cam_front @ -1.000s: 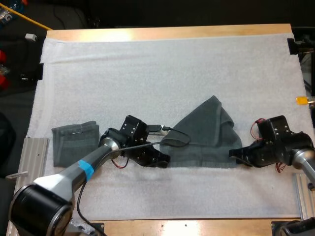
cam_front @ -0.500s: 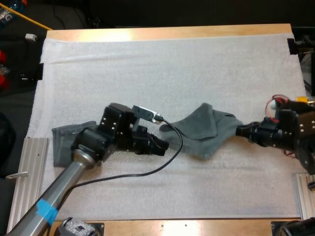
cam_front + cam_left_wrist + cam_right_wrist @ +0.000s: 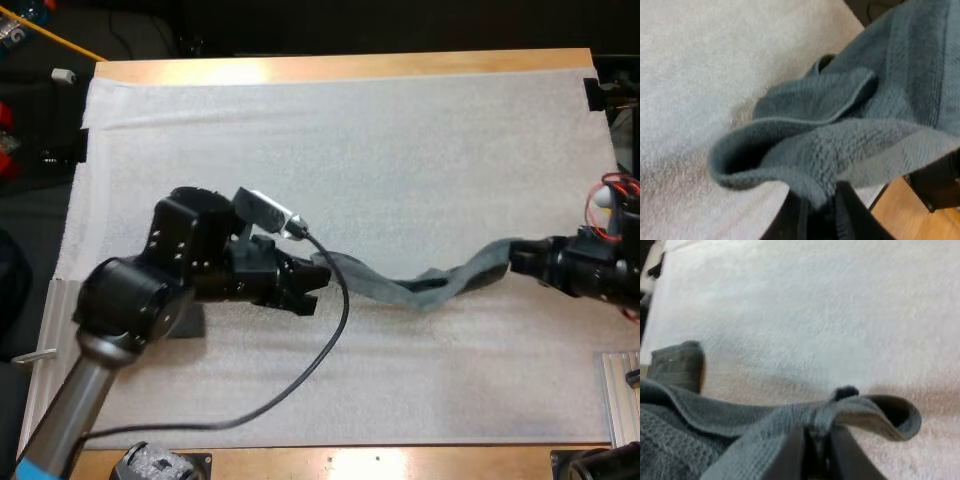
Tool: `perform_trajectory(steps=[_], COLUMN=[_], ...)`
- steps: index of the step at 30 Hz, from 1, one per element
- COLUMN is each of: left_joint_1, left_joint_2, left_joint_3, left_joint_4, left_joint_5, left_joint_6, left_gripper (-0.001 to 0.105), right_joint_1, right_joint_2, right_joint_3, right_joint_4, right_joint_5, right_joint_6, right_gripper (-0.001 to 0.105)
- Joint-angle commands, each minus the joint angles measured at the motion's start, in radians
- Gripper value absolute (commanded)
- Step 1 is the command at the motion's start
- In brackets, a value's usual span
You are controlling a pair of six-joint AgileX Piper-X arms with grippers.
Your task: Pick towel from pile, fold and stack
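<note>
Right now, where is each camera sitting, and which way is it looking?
High view: behind both arms, looking forward and down over the mat; both arms show, left pincer and right pincer shut on the stretched towel.
Left wrist view: rides the left arm, looking along its own fingers at the stretched towel.
Right wrist view: rides the right arm, looking past its own fingers across the mat to a folded towel.
Shared: both wrist views show the stretched towel.

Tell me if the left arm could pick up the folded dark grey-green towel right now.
Probably not. The left gripper is shut on one end of the stretched dark grey-green towel, the right gripper on the other, so it isn't free for the folded towel.
</note>
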Motion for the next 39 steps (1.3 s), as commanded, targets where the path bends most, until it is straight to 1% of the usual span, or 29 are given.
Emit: perform_trajectory(steps=[1,2,4,6,7,8,9,11,12,16,21,24,26,29,31,35,37,39], left_joint_1=[-0.006,-0.006,-0.006,-0.006,-0.006,-0.006,-0.009,-0.025,-0.041,-0.081,-0.11,-0.11,-0.11,-0.11,-0.11,-0.11,-0.11,-0.11], left_joint_2=[-0.023,-0.037,-0.057,-0.053,-0.048,-0.045,-0.046,-0.063,-0.079,-0.121,-0.195,-0.228,-0.241,-0.244,-0.242,-0.216,-0.194,-0.161], left_joint_3=[-0.015,-0.019,-0.016,-0.013,-0.013,-0.013,-0.013,-0.013,-0.015,-0.03,-0.042,-0.042,-0.042,-0.042,-0.037,-0.002,0.03,0.072], left_joint_4=[0.03,0.045,0.078,0.131,0.159,0.189,0.217,0.23,0.225,0.237,0.267,0.298,0.327,0.352,0.354,0.351,0.334,0.279], left_joint_5=[-0.019,-0.023,-0.055,-0.127,-0.141,-0.139,-0.113,-0.072,-0.064,-0.064,-0.069,-0.069,-0.069,-0.073,-0.084,-0.145,-0.169,-0.172], left_joint_6=[0.007,0.007,0.007,0.007,0.005,-0.001,0.0,0.009,0.009,-0.018,-0.058,-0.082,-0.083,-0.057,-0.035,0.01,0.024,0.04], left_gripper=[0.0,0.0,0.0,0.0,0.0,0.0,0.0,0.0,0.0,0.0,0.0,0.0,0.0,0.0,0.0,0.0,0.0,0.0], right_joint_1=[0.014,0.029,0.062,0.096,0.106,0.117,0.133,0.163,0.187,0.25,0.32,0.353,0.372,0.406,0.421,0.429,0.429,0.429], right_joint_2=[-0.019,-0.031,-0.051,-0.059,-0.059,-0.056,-0.053,-0.051,-0.056,-0.086,-0.136,-0.16,-0.171,-0.173,-0.173,-0.173,-0.169,-0.154], right_joint_3=[-0.018,-0.027,-0.039,-0.039,-0.039,-0.037,-0.037,-0.037,-0.037,-0.047,-0.095,-0.114,-0.115,-0.113,-0.1,-0.032,0.025,0.1], right_joint_4=[0.045,0.063,0.096,0.127,0.144,0.164,0.19,0.216,0.22,0.207,0.209,0.223,0.244,0.288,0.293,0.268,0.219,0.119], right_joint_5=[-0.011,-0.013,-0.027,-0.004,0.017,0.025,0.0,-0.048,-0.056,-0.016,-0.016,-0.018,-0.021,-0.011,0.006,0.076,0.1,0.109], right_joint_6=[-0.01,-0.007,0.004,0.007,0.016,0.033,0.044,0.045,0.051,0.117,0.201,0.261,0.287,0.29,0.29,0.269,0.258,0.258], right_gripper=[0.0,0.0,0.0,0.0,0.0,0.0,0.0,0.0,0.0,0.0,0.0,0.0,0.0,0.0,0.0,0.0,0.0,0.0])
